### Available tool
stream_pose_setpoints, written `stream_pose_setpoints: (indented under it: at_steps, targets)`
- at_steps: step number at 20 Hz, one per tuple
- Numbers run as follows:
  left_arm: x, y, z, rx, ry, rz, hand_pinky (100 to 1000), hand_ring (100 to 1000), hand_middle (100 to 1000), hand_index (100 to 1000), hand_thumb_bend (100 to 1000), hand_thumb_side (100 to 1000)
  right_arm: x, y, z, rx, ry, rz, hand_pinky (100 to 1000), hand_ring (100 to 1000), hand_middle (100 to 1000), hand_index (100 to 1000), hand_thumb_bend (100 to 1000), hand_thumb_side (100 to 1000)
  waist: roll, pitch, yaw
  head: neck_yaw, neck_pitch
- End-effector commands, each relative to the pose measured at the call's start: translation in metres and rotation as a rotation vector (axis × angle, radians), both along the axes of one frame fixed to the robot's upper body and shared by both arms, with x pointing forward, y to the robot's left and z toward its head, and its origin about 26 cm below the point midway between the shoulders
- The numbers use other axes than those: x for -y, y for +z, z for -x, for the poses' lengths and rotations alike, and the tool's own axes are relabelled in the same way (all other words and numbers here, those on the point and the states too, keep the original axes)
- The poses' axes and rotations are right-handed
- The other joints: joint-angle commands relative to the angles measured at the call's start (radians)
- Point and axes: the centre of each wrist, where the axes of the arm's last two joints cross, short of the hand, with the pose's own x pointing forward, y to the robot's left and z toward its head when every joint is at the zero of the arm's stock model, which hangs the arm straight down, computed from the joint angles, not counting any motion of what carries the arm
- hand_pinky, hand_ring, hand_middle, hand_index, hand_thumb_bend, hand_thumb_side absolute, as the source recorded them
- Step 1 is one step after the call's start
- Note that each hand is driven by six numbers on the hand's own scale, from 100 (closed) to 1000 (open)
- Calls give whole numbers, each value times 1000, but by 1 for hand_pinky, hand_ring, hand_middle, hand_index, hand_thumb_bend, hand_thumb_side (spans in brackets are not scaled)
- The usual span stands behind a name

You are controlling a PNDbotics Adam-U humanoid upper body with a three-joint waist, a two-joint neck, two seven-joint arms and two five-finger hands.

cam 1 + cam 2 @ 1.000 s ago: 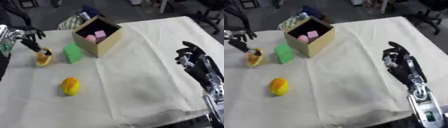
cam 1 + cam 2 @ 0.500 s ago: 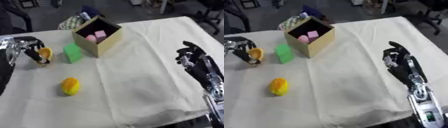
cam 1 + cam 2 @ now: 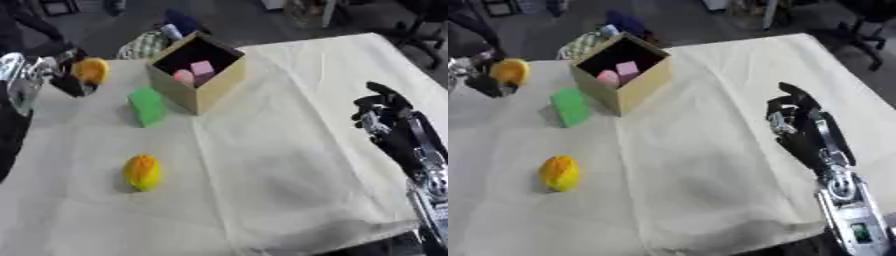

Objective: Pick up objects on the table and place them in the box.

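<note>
The open cardboard box (image 3: 199, 80) stood at the far middle of the cloth-covered table (image 3: 289, 165) and held two pinkish pieces, a paler cube (image 3: 203, 67) and a rounder pink lump (image 3: 183, 76) touching it. Outside it lay one green block (image 3: 146, 105) just beside the box's left wall and one yellow-orange fruit (image 3: 142, 171) nearer the front, while a second orange fruit (image 3: 90, 70) was gripped in the curled fingers of the left hand (image 3: 63, 80), raised at the far left edge. The right hand (image 3: 385, 117) hung at the right, well apart from everything, its fingers loosely bent around nothing.
</note>
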Motion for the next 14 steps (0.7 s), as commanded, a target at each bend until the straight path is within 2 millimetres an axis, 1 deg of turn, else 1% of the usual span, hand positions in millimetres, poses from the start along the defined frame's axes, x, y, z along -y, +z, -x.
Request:
stream_pose_setpoints:
  at_steps: [1, 2, 4, 5, 6, 8, 10, 11, 13, 14]
  targets:
    - [21, 39, -4, 207, -25, 37, 502, 422, 412, 630, 186, 116, 1, 6, -2, 17, 3, 10, 586, 606, 666, 909, 100, 535, -2, -11, -8, 12, -3]
    - [32, 40, -8, 241, -34, 46, 521, 433, 423, 642, 197, 113, 0, 6, -2, 17, 7, 10, 586, 606, 666, 909, 100, 535, -2, -10, -13, 15, -3]
    - [55, 36, -15, 292, -46, 69, 527, 441, 431, 650, 186, 107, -3, 6, -2, 17, 22, 10, 586, 606, 666, 909, 100, 535, -3, -7, -28, 16, -3]
    - [67, 32, -18, 312, -48, 82, 528, 443, 432, 652, 181, 106, -5, 7, -3, 18, 31, 10, 586, 606, 666, 908, 100, 534, -4, -4, -37, 17, -3]
    - [77, 28, -21, 326, -48, 89, 549, 463, 454, 672, 188, 107, -7, 8, -3, 19, 40, 10, 587, 606, 666, 907, 100, 534, -4, -1, -47, 21, -3]
    - [95, 18, -26, 343, -42, 89, 569, 478, 468, 688, 188, 111, -10, 9, -5, 24, 56, 11, 587, 606, 666, 907, 100, 534, -5, 4, -69, 27, -3]
    - [108, 7, -29, 350, -33, 97, 605, 516, 507, 728, 204, 113, -11, 10, -5, 25, 63, 11, 587, 606, 666, 907, 100, 534, -5, 11, -86, 29, -3]
    - [113, 1, -29, 349, -25, 97, 636, 556, 552, 769, 237, 117, -12, 11, -6, 26, 66, 11, 587, 606, 666, 907, 100, 534, -6, 14, -92, 30, -3]
    - [118, -10, -30, 336, 3, 86, 663, 589, 592, 798, 268, 125, -12, 11, -6, 26, 68, 11, 587, 606, 666, 907, 100, 533, -7, 18, -97, 29, -3]
    - [118, -16, -30, 325, 22, 79, 668, 598, 604, 807, 278, 144, -12, 12, -6, 27, 69, 11, 587, 606, 666, 907, 100, 533, -7, 19, -99, 28, -3]
